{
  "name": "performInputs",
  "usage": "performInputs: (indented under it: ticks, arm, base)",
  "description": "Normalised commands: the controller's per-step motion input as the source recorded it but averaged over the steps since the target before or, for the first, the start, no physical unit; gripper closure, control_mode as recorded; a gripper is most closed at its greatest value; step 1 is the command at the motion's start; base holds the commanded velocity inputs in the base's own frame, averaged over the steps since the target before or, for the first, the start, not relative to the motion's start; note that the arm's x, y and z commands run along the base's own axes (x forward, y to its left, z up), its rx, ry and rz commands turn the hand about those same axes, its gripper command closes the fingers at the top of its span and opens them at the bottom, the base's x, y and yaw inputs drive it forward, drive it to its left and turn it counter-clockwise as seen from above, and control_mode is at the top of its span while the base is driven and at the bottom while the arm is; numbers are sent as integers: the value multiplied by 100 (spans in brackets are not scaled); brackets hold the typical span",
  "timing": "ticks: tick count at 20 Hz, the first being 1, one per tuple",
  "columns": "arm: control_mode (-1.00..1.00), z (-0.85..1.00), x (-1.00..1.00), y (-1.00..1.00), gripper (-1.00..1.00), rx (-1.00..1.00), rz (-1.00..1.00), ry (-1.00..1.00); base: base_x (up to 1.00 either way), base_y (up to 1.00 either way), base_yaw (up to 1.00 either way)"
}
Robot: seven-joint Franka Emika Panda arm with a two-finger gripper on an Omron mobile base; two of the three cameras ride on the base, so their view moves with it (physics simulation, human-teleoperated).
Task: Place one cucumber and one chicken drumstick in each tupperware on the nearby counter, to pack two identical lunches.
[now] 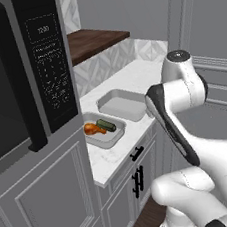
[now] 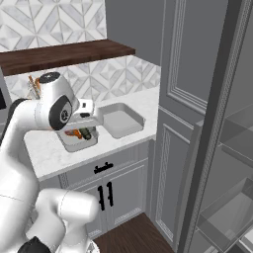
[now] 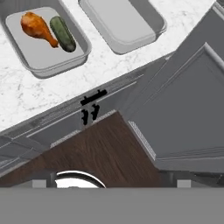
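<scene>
The counter [image 1: 131,78] looks like smooth white stone with tiny grey specks. The two tupperware boxes, one with food [image 3: 26,59] and one bare [image 3: 151,17], look like dull grey plastic. The chicken drumstick [image 3: 37,27] is shiny orange-brown. The cucumber [image 3: 62,33] is dark green and matt. The shelf [image 2: 64,54] and the floor [image 3: 100,148] look like dark brown wood. The cabinets [image 1: 121,200] are matt grey with black handles [image 1: 138,179].
</scene>
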Motion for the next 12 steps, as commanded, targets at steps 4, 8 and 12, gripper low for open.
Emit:
performInputs:
  ticks: [4, 8, 12]
  arm:
    - [-100, 0, -93, -2, -100, 7, -4, -10]
    - [-100, 39, -67, 0, -100, 3, 0, -24]
    - [-100, 50, -64, 0, -100, 0, -1, -23]
  base:
    - [0, 0, 0]
    - [0, 0, 0]
    - [0, 0, 0]
